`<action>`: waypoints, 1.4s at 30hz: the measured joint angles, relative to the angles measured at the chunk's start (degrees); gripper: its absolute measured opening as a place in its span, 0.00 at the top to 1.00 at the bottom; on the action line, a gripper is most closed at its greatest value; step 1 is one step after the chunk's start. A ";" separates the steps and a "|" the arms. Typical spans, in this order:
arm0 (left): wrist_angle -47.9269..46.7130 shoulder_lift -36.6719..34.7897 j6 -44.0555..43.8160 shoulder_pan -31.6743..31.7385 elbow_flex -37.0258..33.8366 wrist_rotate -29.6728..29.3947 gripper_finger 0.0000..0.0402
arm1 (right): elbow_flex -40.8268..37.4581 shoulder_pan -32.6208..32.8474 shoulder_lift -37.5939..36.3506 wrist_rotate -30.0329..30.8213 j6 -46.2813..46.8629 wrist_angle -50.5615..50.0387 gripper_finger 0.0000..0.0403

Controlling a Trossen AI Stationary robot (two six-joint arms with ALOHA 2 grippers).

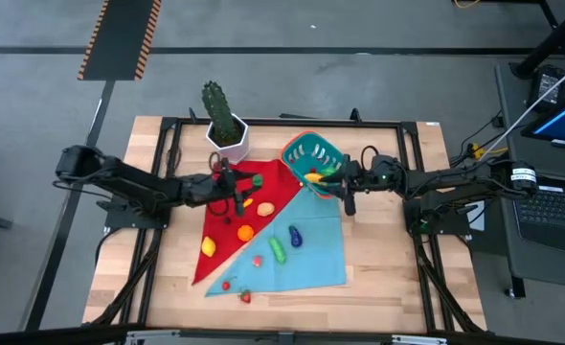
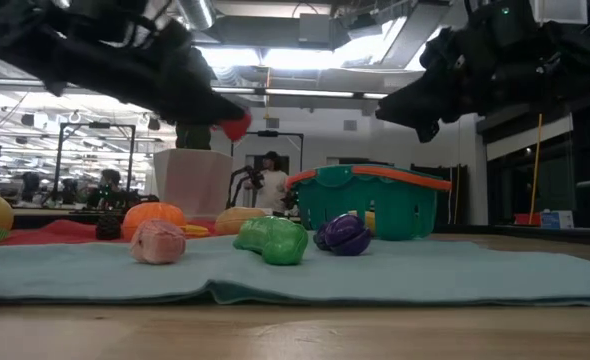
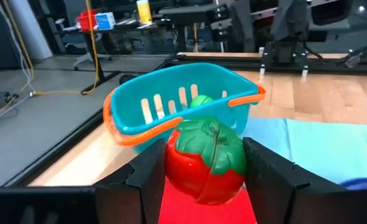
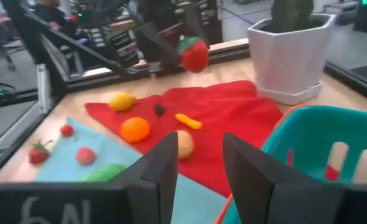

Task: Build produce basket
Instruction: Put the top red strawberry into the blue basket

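Gripping a red tomato (image 3: 205, 162) between the left fingers (image 3: 145, 180), basket (image 3: 171, 102) just ahead, right fingers (image 4: 162, 165) parted, empty

My left gripper (image 2: 230, 122) hangs up and left of the basket (image 2: 375, 205), pinching a red fruit (image 2: 236, 125). My right arm (image 2: 495, 60) hangs above the basket, fingers hidden. Just in front of the basket lie an eggplant (image 2: 343, 234) and a green vegetable (image 2: 272, 240) (not quite touching, it seems); further left, a pink fruit (image 2: 158, 242), an orange (image 2: 153, 215), a white pot (image 2: 193, 180).
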 joint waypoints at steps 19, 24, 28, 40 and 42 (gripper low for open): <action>6.80 22.70 5.35 11.45 19.10 19.14 0.57 | 0.02 -0.02 -9.93 16.68 -0.97 -14.57 0.68; 5.15 25.82 4.65 12.40 23.81 19.34 0.57 | 0.02 -0.02 -12.12 22.72 0.14 -19.79 0.68; -2.31 26.39 4.42 12.38 28.92 19.32 0.57 | 0.02 0.00 -13.28 23.07 -0.18 -20.74 0.68; -28.86 26.39 4.73 15.43 42.83 18.82 0.57 | 0.02 0.00 -13.99 22.87 -0.11 -22.56 0.68; -30.51 26.39 4.75 16.25 43.91 21.44 0.57 | 0.02 0.00 -14.00 22.87 0.10 -22.56 0.68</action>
